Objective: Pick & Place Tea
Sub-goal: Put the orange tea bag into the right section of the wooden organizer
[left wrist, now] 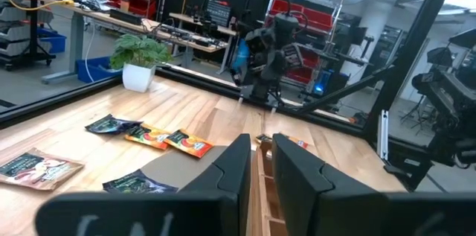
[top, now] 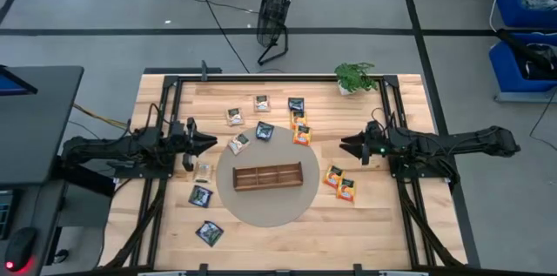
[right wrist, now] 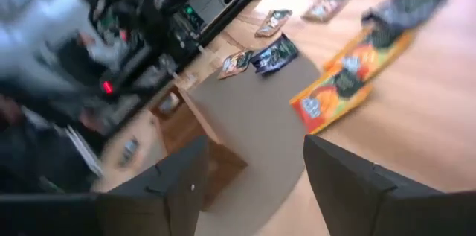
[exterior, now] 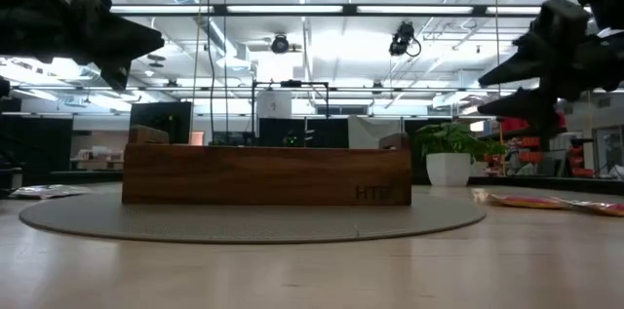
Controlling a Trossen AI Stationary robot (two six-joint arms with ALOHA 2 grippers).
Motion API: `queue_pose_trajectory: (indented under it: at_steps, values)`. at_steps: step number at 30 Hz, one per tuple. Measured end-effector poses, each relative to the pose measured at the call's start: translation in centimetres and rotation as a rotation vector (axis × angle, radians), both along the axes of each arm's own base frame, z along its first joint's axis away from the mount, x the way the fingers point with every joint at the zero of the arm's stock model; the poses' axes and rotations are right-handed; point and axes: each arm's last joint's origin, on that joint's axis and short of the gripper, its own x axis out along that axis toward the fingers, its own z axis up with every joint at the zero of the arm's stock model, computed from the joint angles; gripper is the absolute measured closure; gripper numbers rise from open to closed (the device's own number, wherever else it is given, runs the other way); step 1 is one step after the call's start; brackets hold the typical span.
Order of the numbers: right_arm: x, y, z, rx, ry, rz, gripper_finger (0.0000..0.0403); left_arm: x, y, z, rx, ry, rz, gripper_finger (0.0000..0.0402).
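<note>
Orange, dark and beige tea sachets [top: 301, 136] are being left scattered mid-worktop between the nearly closed, empty left gripper [top: 209, 143] and the half-open, empty right gripper [top: 345, 145].

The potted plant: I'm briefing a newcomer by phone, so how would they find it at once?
Start from the wooden table seen from above, and go to its far edge, the side nearest the floor fan. Near that edge's right corner stands the potted plant. It is the only green, leafy, upright thing there; its neighbours are flat tea sachets.
</note>
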Motion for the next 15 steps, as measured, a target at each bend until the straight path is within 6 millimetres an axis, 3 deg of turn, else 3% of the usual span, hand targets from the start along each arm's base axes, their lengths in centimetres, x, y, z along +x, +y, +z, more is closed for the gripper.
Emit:
queue_pose_trajectory:
  at_steps: [3,10,15]
  values:
    - [0.0,0.0,0.0,0.214,-0.039,-0.055,0.0172,0.0,0.0,0.0,-0.009,-0.005,-0.001,0.0342]
    - [0.2,0.5,1.2,0.275,-0.063,0.114,0.0172,0.0,0.0,0.0,-0.009,-0.006,-0.001,0.0342]
    - [-0.5,1.1,2.8,0.244,0.185,0.309,0.0172,0.0,0.0,0.1,-0.009,-0.007,-0.001,0.0342]
